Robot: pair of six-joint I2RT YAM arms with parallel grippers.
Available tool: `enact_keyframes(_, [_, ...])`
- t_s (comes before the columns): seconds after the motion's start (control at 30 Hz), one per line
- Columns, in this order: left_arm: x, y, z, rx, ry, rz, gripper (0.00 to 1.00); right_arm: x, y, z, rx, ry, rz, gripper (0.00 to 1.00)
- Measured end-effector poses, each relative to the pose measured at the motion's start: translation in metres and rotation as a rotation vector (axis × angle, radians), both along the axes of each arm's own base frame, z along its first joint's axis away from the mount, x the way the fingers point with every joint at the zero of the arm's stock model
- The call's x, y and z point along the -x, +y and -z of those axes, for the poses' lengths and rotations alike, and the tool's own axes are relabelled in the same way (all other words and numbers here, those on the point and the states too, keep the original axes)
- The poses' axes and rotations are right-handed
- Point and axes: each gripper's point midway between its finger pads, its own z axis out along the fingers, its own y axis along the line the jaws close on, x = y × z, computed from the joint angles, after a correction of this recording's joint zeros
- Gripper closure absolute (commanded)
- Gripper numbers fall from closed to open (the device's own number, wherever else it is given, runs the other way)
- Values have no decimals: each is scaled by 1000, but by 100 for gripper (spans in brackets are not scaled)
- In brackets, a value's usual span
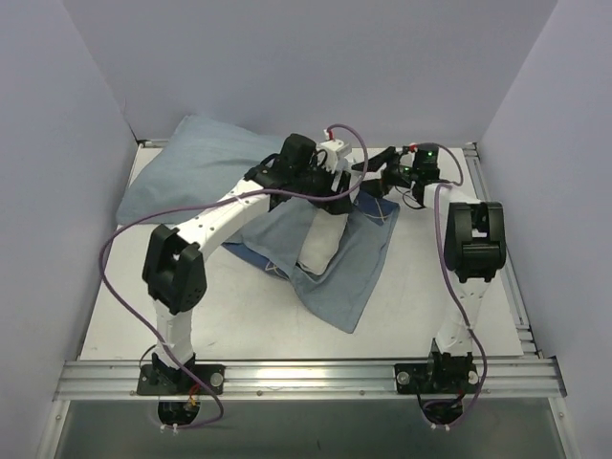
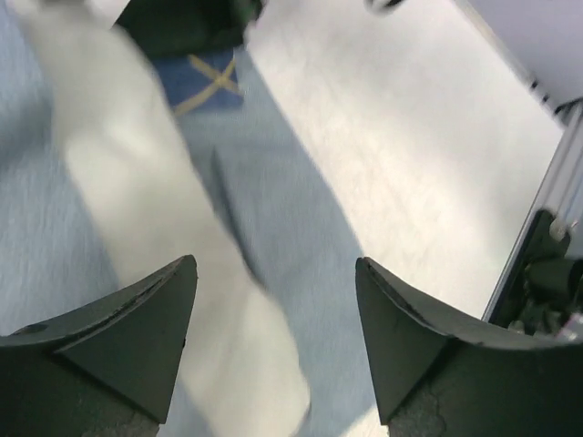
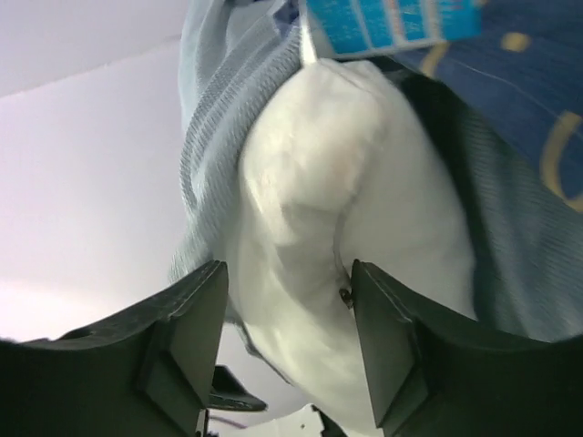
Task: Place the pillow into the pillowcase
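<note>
White pillow [image 3: 346, 182] poked from the blue pillowcase [image 3: 510, 237] ahead of the open right gripper [image 3: 287, 273] and under the open left gripper [image 2: 275, 269]; ungripped, the pillowcase could slide off.

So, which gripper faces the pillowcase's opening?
The right gripper: the white pillow bulges from the pillowcase right in front of it. The left gripper hangs above the pillowcase, looking down.

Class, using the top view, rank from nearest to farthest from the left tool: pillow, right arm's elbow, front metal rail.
1. pillow, just under the left tool.
2. right arm's elbow, off to the right.
3. front metal rail, at the near edge.
</note>
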Motion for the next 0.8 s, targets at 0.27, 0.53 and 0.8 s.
enact_keyframes(0.27, [47, 78, -48, -161, -245, -20, 33, 67, -22, 3, 176, 23, -69, 43])
enact_keyframes(0.53, [25, 90, 13, -372, -240, -41, 35, 127, 39, 35, 227, 80, -291, 60])
enact_keyframes(0.8, [29, 99, 70, -479, -124, 48, 100, 141, 66, 53, 138, 158, -378, 100])
